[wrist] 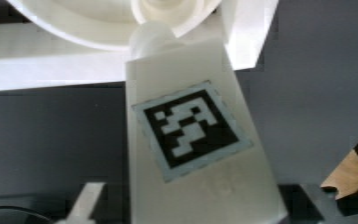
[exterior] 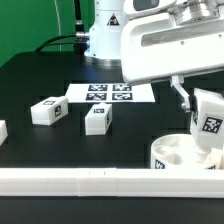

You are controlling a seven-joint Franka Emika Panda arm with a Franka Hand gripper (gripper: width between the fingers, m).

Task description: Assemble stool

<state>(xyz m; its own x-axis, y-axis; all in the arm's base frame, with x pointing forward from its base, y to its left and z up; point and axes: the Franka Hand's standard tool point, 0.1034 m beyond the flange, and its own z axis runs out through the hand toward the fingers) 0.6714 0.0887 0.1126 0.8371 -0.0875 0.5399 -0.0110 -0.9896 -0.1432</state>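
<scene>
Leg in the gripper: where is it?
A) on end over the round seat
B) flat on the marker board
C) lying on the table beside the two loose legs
A: the gripper is closed on the leg, which stands on end with its lower end at the seat, well apart from the marker board.

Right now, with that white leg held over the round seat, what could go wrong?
1. The claw grips the leg at one end, with the other end at the seat. If the tip misses a socket, pressing down could jam it or twist it in the grip.
2. Nothing seems to hold the seat, which lies beside the border rail; a sideways push might shove it against that rail.
</scene>
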